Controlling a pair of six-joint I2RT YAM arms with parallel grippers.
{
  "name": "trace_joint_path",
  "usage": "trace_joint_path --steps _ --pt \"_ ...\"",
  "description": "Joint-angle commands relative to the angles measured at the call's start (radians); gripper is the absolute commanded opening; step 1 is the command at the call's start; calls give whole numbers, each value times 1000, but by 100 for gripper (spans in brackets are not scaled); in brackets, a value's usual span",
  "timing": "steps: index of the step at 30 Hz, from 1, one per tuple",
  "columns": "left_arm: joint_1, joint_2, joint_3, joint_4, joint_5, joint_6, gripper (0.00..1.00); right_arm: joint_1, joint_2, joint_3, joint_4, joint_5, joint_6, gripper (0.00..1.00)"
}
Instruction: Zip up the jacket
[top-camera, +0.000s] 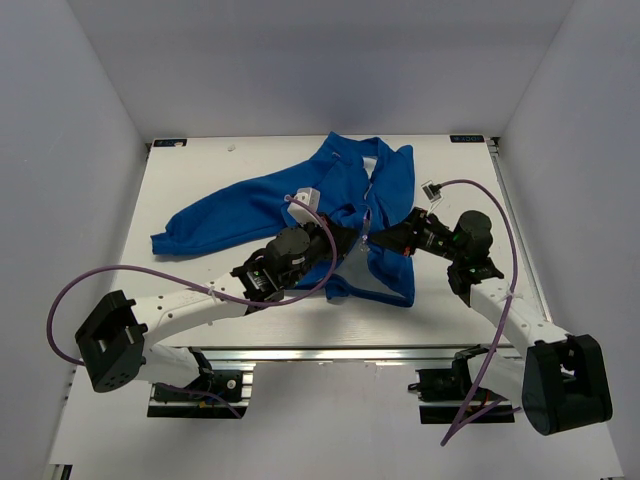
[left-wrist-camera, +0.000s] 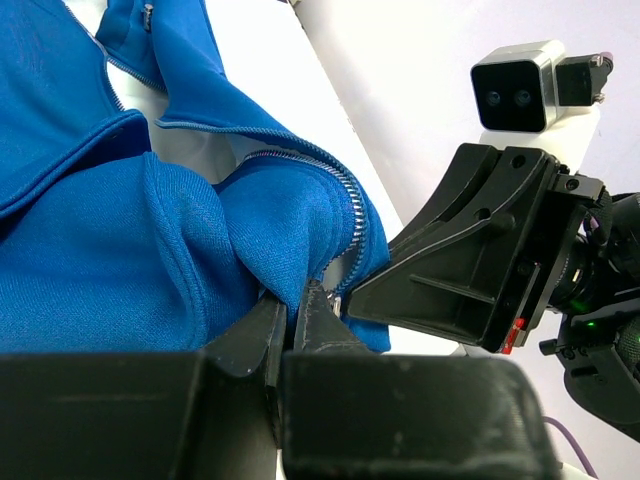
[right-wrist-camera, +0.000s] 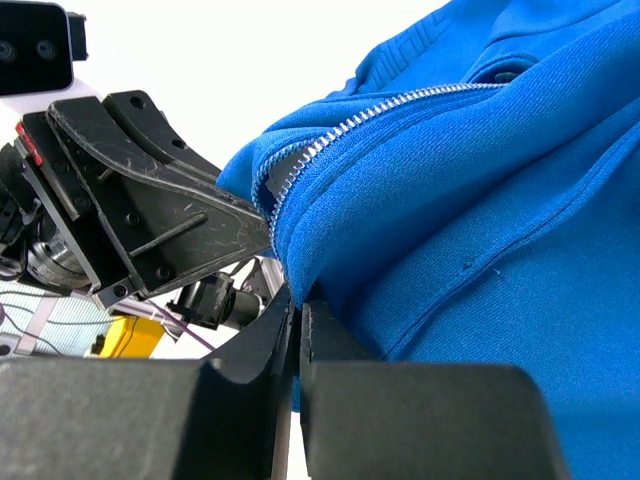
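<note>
The left gripper (left-wrist-camera: 290, 312) has its fingers pinched tight on a fold of blue fabric at the lower front edge of the jacket (top-camera: 300, 200), just beside the silver zipper (right-wrist-camera: 360, 120) teeth. The right gripper (right-wrist-camera: 297, 300) is clamped the same way on the opposite front edge, so the two grippers face each other closely across the open front. The jacket lies on the white table (top-camera: 190, 180) with its long axis running from near to far. Its collar (top-camera: 375, 155) points to the far edge and its hem towards the arm bases, while one sleeve (top-camera: 220, 220) stretches out to the left. Small dark labels (top-camera: 168, 143) at the table's far corners are too small to read.
</note>
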Motion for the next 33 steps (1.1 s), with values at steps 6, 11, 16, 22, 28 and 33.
trace_joint_path --steps 6,11,16,22,28,33 --pt "-4 -46 0 42 23 9 0 0 1 47 35 -65 -18 0" --pt "-4 -46 0 48 29 8 0 0 1 47 30 -65 -18 0" --pt "-4 -47 -9 46 35 -2 0 0 10 52 32 -54 -19 0" --pt "-4 -53 -22 59 47 -12 0 -1 19 55 41 -42 -9 0" --pt "-4 -61 -29 57 55 -20 0 0 -2 53 73 -13 5 0" --pt "-4 -73 -57 89 92 -23 0 0 1 56 63 1 -1 0"
